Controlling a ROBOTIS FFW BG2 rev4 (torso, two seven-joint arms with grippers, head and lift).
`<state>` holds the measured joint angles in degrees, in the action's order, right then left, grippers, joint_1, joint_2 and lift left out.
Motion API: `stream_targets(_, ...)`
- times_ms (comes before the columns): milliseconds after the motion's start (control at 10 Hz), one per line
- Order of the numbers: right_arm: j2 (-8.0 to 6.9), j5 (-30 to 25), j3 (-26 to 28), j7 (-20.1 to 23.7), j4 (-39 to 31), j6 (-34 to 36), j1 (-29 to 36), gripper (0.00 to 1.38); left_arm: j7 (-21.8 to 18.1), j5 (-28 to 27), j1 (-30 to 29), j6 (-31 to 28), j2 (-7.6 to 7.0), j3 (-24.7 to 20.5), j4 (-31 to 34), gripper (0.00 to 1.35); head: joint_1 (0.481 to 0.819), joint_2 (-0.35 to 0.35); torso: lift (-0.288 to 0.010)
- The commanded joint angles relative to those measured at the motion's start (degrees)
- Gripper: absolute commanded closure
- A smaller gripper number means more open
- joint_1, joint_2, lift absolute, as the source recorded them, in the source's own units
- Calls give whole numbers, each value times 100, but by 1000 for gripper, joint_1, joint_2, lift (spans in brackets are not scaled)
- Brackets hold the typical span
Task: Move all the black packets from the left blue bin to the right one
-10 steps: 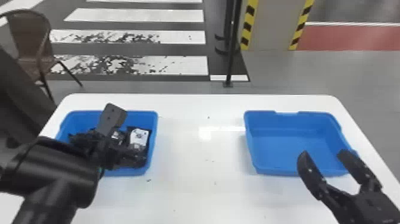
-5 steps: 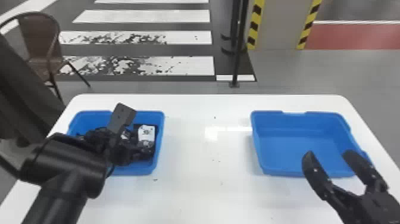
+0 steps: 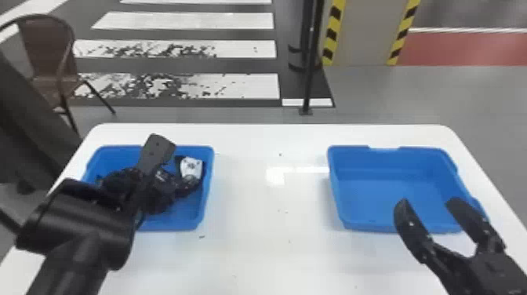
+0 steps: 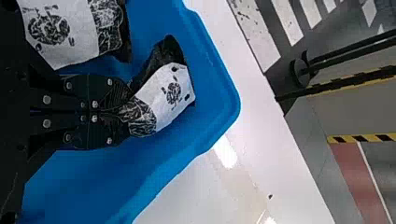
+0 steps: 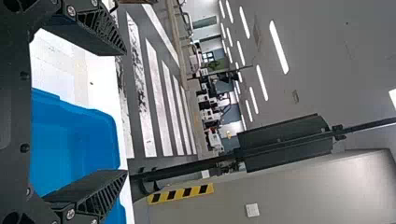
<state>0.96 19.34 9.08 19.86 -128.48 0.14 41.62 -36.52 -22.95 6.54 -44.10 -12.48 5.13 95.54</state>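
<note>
Here's the black packet (image 4: pixel 170 91), white label showing, inside the left bin (image 3: pixel 209 178), and my left gripper (image 4: pixel 122 111) is closed narrow on its crinkled end. It's only a tip-grip, mind: that slick film could slide out if I lift sharply, and the heavier-looking labelled end may droop or swing. I can't tell whether it's clear of the bin floor. Another packet (image 4: pixel 63 32) lies close beside my fingers, so a sideways pull could drag it along. Then the rim: carry too low and the dangling end snags, dropping the packet onto the white table (image 3: pixel 270 239). Across the table waits the right bin (image 3: pixel 376 192), my right gripper (image 3: pixel 430 202) spread wide by its near side; coming in there with the left, I'd risk a knock between arms.
</note>
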Motion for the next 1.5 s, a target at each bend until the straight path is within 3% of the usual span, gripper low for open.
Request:
stream_targets(0, 1, 54, 6, 9, -40, 0, 29, 122, -31, -70, -442, 206, 18, -330, 690, 1210, 695, 17, -140)
stream_targets(200, 18, 259, 6, 88, -96, 70, 15, 122, -136, -36, -1272, 51, 44, -707, 2097, 1210, 695, 33, -140)
stream_targets(300, 45, 374, 6, 220, -167, 422, -42, 124, -180, 124, -1595, 9, 53, -787, 2575, 1210, 695, 38, -140)
stream_targets(600, 177, 751, 6, 932, -96, 1688, -689, 130, -268, 775, -2341, 276, 123, -696, 3461, 1210, 695, 48, -140)
stream_targets(800, 203, 1059, -62, 1169, 354, 2166, -1307, 131, -295, 1038, -2467, 487, 123, -410, 3531, 1210, 695, 24, -140)
stream_targets(1000, 352, 1528, -348, 1169, 804, 2630, -1757, 131, -295, 1221, -2453, 684, 114, -124, 3531, 1210, 695, 0, -140)
stream_targets(1400, 651, 2327, -1010, 1090, 1521, 2714, -2446, 131, -242, 1781, -2270, 1064, 62, 333, 3376, 1210, 695, -14, -140)
